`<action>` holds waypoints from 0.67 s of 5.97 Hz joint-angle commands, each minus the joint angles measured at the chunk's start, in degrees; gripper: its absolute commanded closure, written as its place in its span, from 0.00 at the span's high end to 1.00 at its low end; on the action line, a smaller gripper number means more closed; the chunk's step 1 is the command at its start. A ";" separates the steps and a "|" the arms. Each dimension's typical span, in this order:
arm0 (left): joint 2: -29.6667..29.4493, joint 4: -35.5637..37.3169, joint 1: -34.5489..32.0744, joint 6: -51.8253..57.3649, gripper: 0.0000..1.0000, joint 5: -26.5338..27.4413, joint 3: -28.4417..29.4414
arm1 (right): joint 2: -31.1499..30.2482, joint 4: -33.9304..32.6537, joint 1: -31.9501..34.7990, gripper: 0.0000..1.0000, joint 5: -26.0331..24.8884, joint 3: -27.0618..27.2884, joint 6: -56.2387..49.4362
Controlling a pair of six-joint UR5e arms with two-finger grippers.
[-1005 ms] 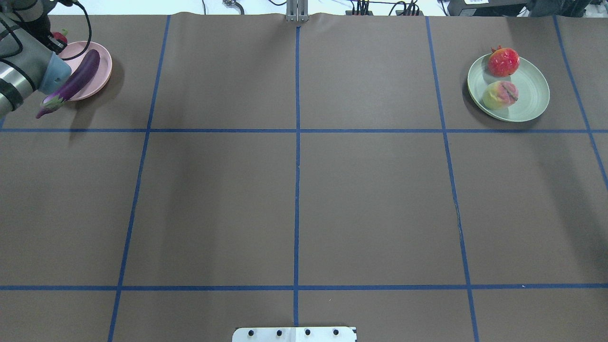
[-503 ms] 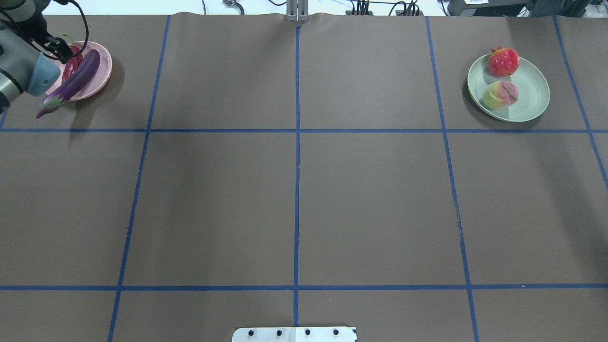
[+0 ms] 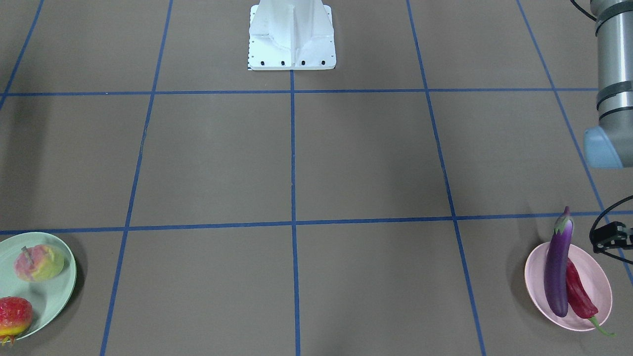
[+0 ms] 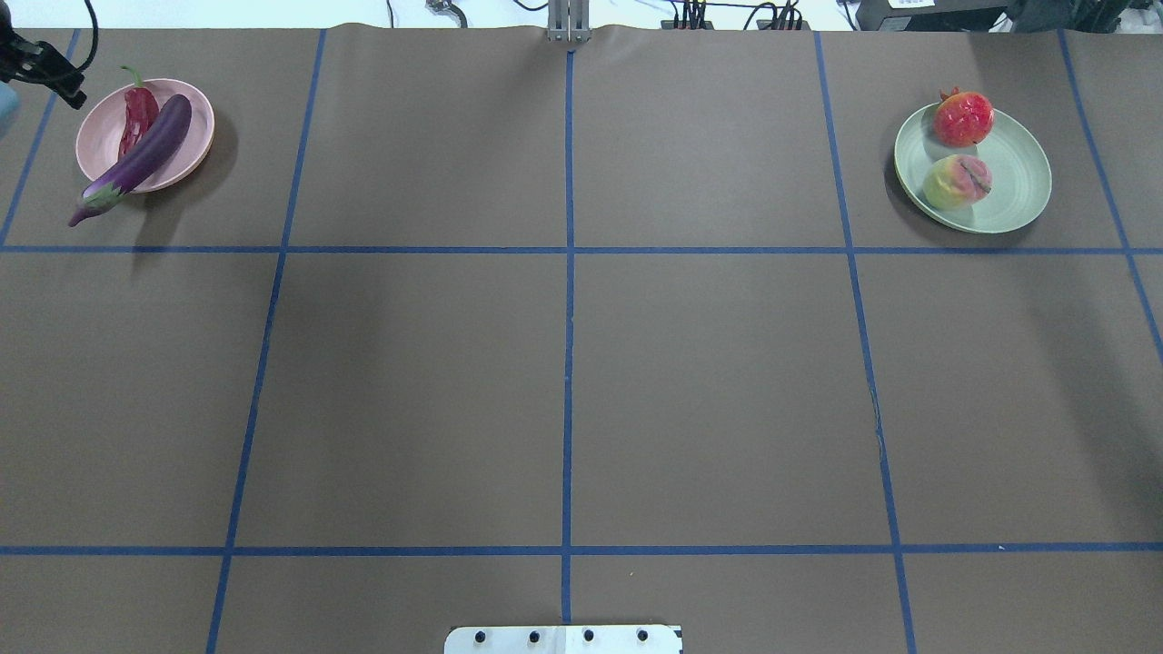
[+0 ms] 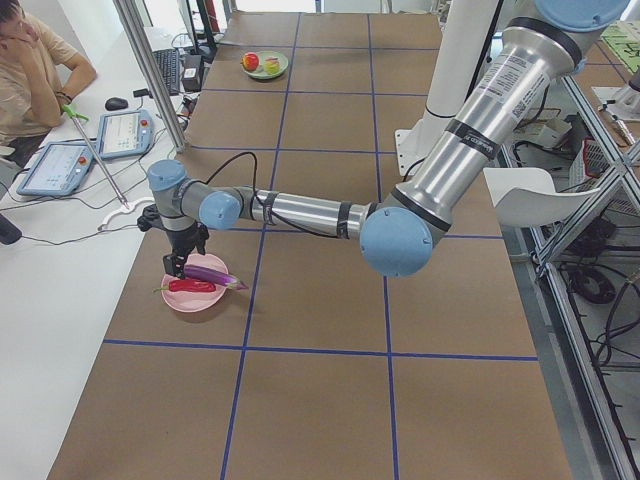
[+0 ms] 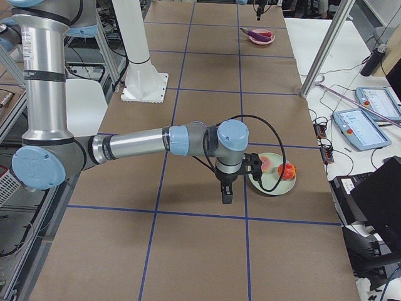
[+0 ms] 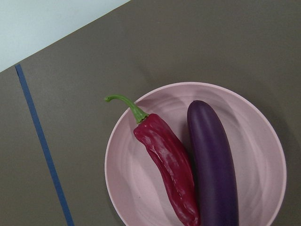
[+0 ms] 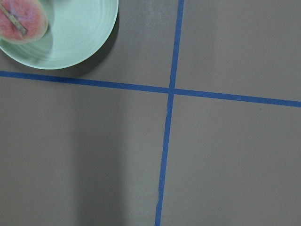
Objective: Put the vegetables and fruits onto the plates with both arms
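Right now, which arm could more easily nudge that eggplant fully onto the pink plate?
Left. The left arm hangs beside the pink plate and eggplant; the right arm sits by the far green plate.

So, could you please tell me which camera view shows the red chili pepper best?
The left wrist-mounted view: the chili pepper appears large and sharp, with its green stem and wrinkled skin clear, beside the eggplant on the pink plate. Overhead and front-facing show it small beside the eggplant; exterior left shows it whole but small; exterior right shows a red sliver.

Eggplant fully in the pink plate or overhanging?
Overhanging: eggplant lies across the pink plate beside the chili; its calyx end sticks past the rim.
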 commanded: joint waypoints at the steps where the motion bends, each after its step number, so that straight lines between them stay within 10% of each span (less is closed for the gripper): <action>1: 12.14 9.00 -3.90 0.41 1.00 -1.87 -17.99 | 0.00 0.00 0.04 1.00 -0.08 0.09 0.09; 4: 31.87 9.83 -10.03 8.09 1.00 -6.24 -32.51 | -0.09 0.00 0.04 1.00 -0.17 0.00 0.09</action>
